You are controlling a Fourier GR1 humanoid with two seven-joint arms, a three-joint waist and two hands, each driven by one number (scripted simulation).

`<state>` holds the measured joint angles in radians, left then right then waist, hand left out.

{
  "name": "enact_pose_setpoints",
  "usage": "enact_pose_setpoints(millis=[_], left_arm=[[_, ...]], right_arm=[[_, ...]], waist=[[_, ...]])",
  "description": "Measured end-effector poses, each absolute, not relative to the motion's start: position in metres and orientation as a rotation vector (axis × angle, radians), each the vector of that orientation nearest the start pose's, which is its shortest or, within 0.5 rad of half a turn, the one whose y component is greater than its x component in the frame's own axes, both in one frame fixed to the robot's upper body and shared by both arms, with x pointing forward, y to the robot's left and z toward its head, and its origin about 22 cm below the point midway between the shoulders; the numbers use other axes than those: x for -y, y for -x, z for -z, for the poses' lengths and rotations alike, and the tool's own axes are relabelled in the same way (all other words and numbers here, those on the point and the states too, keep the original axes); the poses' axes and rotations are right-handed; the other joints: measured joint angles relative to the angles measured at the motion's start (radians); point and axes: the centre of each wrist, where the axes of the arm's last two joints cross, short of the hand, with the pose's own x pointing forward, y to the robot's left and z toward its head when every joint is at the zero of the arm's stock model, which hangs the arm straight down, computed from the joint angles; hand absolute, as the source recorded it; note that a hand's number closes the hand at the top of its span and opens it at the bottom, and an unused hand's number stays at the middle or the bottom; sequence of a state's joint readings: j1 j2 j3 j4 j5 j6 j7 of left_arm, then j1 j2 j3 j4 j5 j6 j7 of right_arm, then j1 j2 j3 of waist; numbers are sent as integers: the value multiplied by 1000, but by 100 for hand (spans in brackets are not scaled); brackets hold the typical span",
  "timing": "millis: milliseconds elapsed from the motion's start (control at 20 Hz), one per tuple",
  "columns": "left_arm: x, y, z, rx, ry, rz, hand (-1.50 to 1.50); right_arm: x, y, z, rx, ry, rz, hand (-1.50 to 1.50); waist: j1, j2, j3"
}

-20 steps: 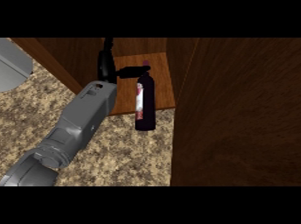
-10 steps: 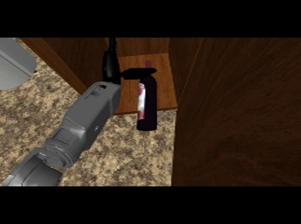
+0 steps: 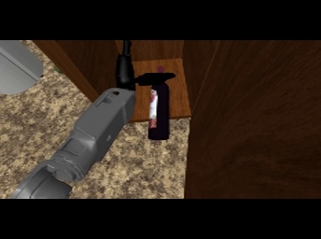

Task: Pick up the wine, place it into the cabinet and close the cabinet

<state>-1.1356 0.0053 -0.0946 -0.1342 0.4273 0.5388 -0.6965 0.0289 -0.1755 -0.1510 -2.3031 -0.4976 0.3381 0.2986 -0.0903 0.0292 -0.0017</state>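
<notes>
The dark wine bottle (image 3: 158, 122) with its pale label lies lengthwise in the head view, its neck over the cabinet's shelf (image 3: 177, 100) and its base past the shelf's front edge, above the counter. My left hand (image 3: 127, 77) is at the bottle's neck. The thumb (image 3: 157, 78) is hooked across the neck, and the other fingers point up into the dark of the cabinet. The grey forearm runs down to the lower left. The right hand shows nowhere.
A wide dark wooden panel (image 3: 260, 121), apparently the cabinet's open door, fills the right half. The cabinet's left wall (image 3: 80, 60) slants at the upper left. A grey rounded object (image 3: 8, 65) sits at the far left on the speckled counter (image 3: 25, 126).
The left arm and the bottle have edged slightly right in the view. More of the grey object shows at the left.
</notes>
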Motion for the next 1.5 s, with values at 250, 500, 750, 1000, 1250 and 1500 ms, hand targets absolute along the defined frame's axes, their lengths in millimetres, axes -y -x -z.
enact_pose_setpoints(millis=[250, 500, 750, 1000, 1250, 1500], left_arm=[[-104, -423, -18, 1889, -226, -56, -150], [-99, -414, -13, 1919, -167, -78, -150], [-79, -394, -12, 1930, -120, -90, -150], [-57, -352, 1, 1915, -48, -107, -150], [-40, -312, -2, 1912, 65, -124, -150], [-48, -264, 3, 1906, 141, -127, -150]], right_arm=[[269, -173, -166, 1996, -410, -296, -150], [267, -172, -172, 1995, -404, -290, -150], [267, -173, -172, 1975, -386, -276, -150], [270, -167, -169, 1967, -358, -256, -150], [277, -164, -167, 1968, -318, -239, -150], [283, -159, -163, 1967, -282, -223, -150]], waist=[[1, -8, 0], [14, -19, 1], [32, -27, 1], [55, -32, 1], [78, -34, 2], [90, -35, 2]])
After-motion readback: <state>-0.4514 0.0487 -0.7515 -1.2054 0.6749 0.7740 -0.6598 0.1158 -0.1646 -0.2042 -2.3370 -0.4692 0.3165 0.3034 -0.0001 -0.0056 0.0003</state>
